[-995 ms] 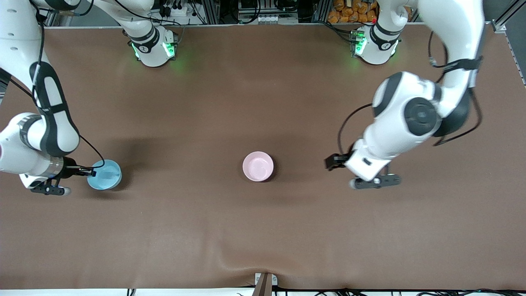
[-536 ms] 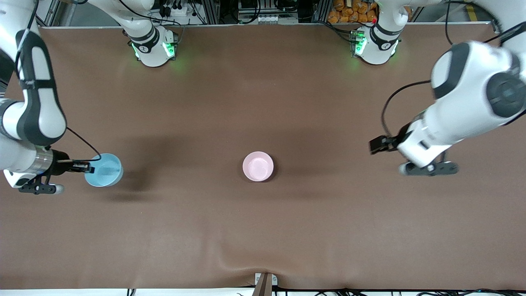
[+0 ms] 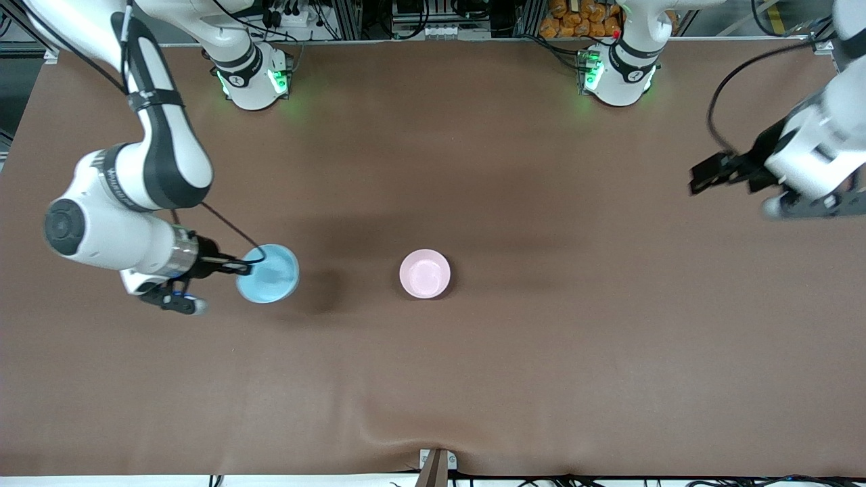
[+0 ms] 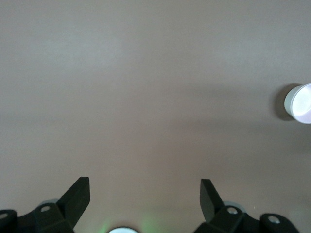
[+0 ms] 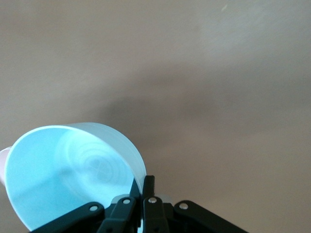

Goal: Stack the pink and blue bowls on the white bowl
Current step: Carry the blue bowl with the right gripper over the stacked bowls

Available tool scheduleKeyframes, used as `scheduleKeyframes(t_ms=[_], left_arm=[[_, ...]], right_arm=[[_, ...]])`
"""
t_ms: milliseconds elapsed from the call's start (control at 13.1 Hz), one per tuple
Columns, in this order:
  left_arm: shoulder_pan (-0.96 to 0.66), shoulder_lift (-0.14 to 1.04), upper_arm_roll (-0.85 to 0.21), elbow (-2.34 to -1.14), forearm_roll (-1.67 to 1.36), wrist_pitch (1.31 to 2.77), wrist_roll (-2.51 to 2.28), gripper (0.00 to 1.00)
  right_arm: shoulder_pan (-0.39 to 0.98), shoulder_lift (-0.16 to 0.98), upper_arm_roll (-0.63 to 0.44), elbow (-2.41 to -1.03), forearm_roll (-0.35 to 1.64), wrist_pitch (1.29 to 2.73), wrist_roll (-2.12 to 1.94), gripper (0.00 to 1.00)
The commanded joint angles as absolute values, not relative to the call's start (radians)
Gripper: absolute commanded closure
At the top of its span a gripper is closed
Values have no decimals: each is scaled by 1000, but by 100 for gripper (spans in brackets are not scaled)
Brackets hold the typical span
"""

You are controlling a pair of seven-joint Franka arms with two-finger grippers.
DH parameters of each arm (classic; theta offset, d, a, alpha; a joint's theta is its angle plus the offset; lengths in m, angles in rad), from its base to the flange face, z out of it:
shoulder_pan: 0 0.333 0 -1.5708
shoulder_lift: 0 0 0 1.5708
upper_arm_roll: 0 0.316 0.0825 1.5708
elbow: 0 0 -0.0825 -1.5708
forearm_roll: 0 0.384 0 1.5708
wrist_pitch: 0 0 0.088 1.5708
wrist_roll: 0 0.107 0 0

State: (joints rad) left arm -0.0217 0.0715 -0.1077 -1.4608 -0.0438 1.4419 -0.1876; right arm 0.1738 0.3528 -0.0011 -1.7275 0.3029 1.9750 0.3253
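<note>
My right gripper (image 3: 242,268) is shut on the rim of the light blue bowl (image 3: 269,273) and holds it above the table, its shadow offset beside it. The hold shows in the right wrist view, with the gripper (image 5: 144,188) pinching the wall of the blue bowl (image 5: 68,174). The pink bowl (image 3: 425,273) sits upright mid-table, apart from the blue one, which is toward the right arm's end. My left gripper (image 3: 700,181) is open and empty, up over the left arm's end of the table. Its view shows spread fingers (image 4: 77,194) and the pink bowl (image 4: 301,101) far off. The white bowl is hidden.
The brown table cover (image 3: 433,379) has a raised wrinkle near the front edge. The arm bases (image 3: 252,78) stand along the back edge. A small bracket (image 3: 436,463) sits at the middle of the front edge.
My right gripper has lifted the blue bowl and carried it toward the pink bowl. My left arm has drawn back from mid-table toward its own end and the bases.
</note>
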Motion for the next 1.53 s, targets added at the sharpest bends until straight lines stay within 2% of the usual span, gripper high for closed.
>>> scheduleKeyframes(t_ms=[0,153,613,1455], left_arm=[[-28,-30,-94,-1532,-29,1399,-176,0],[-25,-63,-92,-1563,-26,1399,-175,0],[-23,-29,-81,-1519,24,1440,-114,0],[-20,-20,-69,-1513,2,1440,-106,0]], right_arm=[[276,344,-14,-1747,353,2014,441,100],[363,359,-15,-1762,353,2113,538,100],[583,462,-15,-1764,353,2376,845,100],[661,592,-15,-1758,360,2550,940,100]])
